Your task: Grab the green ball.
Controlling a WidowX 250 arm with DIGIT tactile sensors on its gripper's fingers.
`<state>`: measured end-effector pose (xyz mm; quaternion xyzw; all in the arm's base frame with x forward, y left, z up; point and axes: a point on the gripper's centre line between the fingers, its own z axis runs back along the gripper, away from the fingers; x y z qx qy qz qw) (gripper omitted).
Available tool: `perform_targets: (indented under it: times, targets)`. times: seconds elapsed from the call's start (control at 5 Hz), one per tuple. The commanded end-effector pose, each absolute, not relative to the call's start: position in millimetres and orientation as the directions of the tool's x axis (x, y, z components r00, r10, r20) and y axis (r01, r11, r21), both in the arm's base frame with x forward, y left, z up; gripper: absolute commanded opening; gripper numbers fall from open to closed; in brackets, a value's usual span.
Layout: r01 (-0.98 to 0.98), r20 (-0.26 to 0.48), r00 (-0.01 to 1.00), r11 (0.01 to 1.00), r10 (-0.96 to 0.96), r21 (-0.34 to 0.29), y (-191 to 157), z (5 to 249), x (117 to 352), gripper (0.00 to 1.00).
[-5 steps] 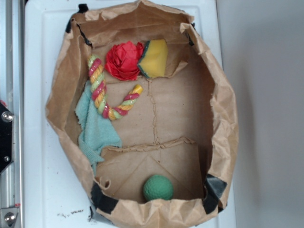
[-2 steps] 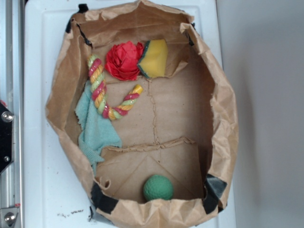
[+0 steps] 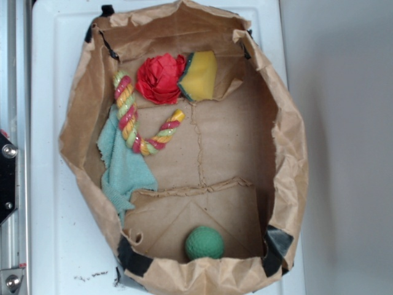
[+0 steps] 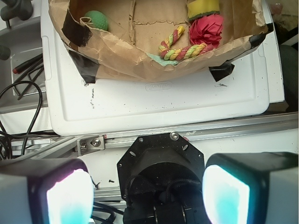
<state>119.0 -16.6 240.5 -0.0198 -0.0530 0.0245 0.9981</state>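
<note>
The green ball [image 3: 204,243] is a small dark-green textured sphere lying on the floor of the brown paper bag [image 3: 288,147], close to its near wall. In the wrist view the green ball [image 4: 98,20] shows at the top left inside the paper bag [image 4: 117,51]. My gripper [image 4: 147,193] hangs well outside the bag, over the robot's black base, far from the ball. Its two glowing pads [image 4: 67,198] stand wide apart with nothing between them. The gripper does not appear in the exterior view.
Inside the bag lie a red fabric flower [image 3: 159,78], a yellow sponge [image 3: 199,75], a striped rope toy [image 3: 132,120] and a pale teal cloth [image 3: 123,166]. The bag rests on a white board [image 4: 159,105]. Black cables [image 4: 21,93] and a metal rail [image 4: 224,126] lie beside it.
</note>
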Motion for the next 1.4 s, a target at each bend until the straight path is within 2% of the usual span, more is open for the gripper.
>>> perform_targets:
  times: [0.0,0.2,0.4,0.6,1.2]
  targets:
    - [-0.131,0.161,0.977,0.988,0.143,-0.082,-12.0,256.8,209.1,1.0]
    - [-0.068,0.175,0.981,0.995,0.079,-0.066,-10.7,247.6,235.7,1.0]
    - [0.137,0.187,0.973,0.99,-0.132,-0.017,5.4,228.2,246.6,1.0]
    - [0.366,0.156,0.919,0.93,-0.363,0.005,21.9,207.2,252.0,1.0]
    - [0.366,0.156,0.919,0.93,-0.363,0.005,21.9,207.2,252.0,1.0]
